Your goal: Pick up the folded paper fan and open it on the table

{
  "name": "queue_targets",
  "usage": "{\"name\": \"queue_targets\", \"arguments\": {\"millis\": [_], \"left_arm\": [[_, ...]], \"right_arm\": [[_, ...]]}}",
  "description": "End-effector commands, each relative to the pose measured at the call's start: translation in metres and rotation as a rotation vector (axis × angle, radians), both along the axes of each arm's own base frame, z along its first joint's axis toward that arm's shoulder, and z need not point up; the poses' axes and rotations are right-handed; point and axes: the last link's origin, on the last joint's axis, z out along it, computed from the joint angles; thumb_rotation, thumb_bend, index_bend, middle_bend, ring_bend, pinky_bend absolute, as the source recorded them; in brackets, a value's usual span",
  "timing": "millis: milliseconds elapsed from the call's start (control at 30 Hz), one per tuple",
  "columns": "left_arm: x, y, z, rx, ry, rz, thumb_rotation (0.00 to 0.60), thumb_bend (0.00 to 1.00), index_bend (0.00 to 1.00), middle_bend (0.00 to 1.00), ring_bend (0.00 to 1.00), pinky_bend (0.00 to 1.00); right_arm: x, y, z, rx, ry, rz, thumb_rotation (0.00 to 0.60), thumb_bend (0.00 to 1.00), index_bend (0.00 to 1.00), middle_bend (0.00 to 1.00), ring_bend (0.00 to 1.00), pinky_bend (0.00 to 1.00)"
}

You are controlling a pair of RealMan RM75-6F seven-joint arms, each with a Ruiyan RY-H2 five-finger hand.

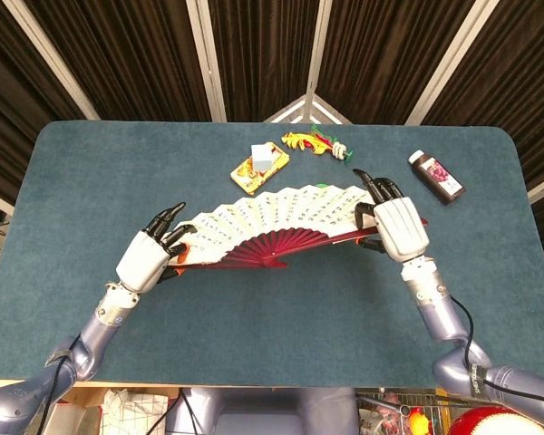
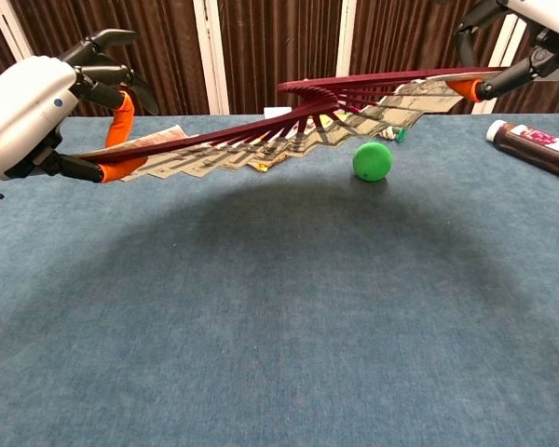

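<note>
**Nearly spread: paper fan held aloft between both robot hands**

Leftmost, the left robot hand [image 1: 146,258] pinches one outer guard of the paper fan [image 1: 276,216] between orange-tipped fingers [image 2: 121,116], the remaining fingers arched above it. That pinch probably anchors one end so the pleats can be pulled taut from the other. From there the fan runs rightward as a wide arc, its printed cream leaf facing up and the dark red ribs converging at the pivot near the middle. The chest view shows it clear of the surface [image 1: 272,308], casting a broad shadow beneath, so the laying-down step looks not yet done.

Behind the fan lie a yellow packet [image 1: 258,166] with a small white block on it, a green ball [image 2: 372,160] just under the raised leaf, and a colourful toy [image 1: 317,143]. At the far end, the right robot hand [image 1: 397,227] grips the other guard, holding it higher. Further right sits a dark bottle [image 1: 435,175], well apart.
</note>
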Motion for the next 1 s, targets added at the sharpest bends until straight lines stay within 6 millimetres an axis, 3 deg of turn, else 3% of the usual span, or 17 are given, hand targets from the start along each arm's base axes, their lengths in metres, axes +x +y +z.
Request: {"name": "queue_targets", "arguments": {"millis": [33,133,267,333,500,633,800,1000], "left_arm": [[0.000,0.000,-0.001,0.000,0.007,-0.003,0.600,0.43,0.75,0.36,0.05,0.19],[0.001,-0.001,-0.002,0.001,0.011,-0.008,0.600,0.42,0.70,0.34,0.05,0.19],[0.002,-0.001,-0.003,-0.002,0.019,-0.012,0.600,0.42,0.56,0.28,0.02,0.17],[0.003,-0.001,-0.003,-0.001,0.018,-0.014,0.600,0.42,0.48,0.25,0.01,0.16],[0.002,0.000,-0.003,-0.018,0.014,-0.007,0.600,0.42,0.33,0.19,0.00,0.13],[0.003,0.001,-0.002,-0.017,0.007,-0.001,0.600,0.42,0.46,0.24,0.00,0.13],[0.004,0.001,-0.001,0.002,0.005,0.000,0.600,0.42,0.58,0.26,0.00,0.13],[0.003,0.002,-0.001,0.014,0.012,0.002,0.600,0.43,0.67,0.30,0.00,0.13]], "right_arm": [[-0.001,0.000,0.000,0.001,0.005,-0.001,0.600,0.40,0.92,0.14,0.24,0.20],[-0.002,0.001,-0.001,0.004,0.014,0.002,0.600,0.40,0.92,0.14,0.24,0.20],[-0.003,0.002,-0.003,0.019,0.037,0.007,0.600,0.40,0.87,0.14,0.24,0.20],[-0.003,0.002,-0.004,0.031,0.039,0.004,0.600,0.40,0.82,0.14,0.23,0.19],[-0.004,0.003,-0.005,0.047,0.068,-0.004,0.600,0.38,0.58,0.13,0.18,0.14],[-0.006,0.003,-0.005,0.057,0.128,-0.022,0.600,0.33,0.37,0.09,0.12,0.11],[-0.007,0.003,-0.002,0.089,0.196,-0.063,0.600,0.29,0.24,0.06,0.10,0.09],[-0.016,-0.001,0.017,0.088,0.332,-0.136,0.600,0.27,0.11,0.05,0.09,0.09]]}}
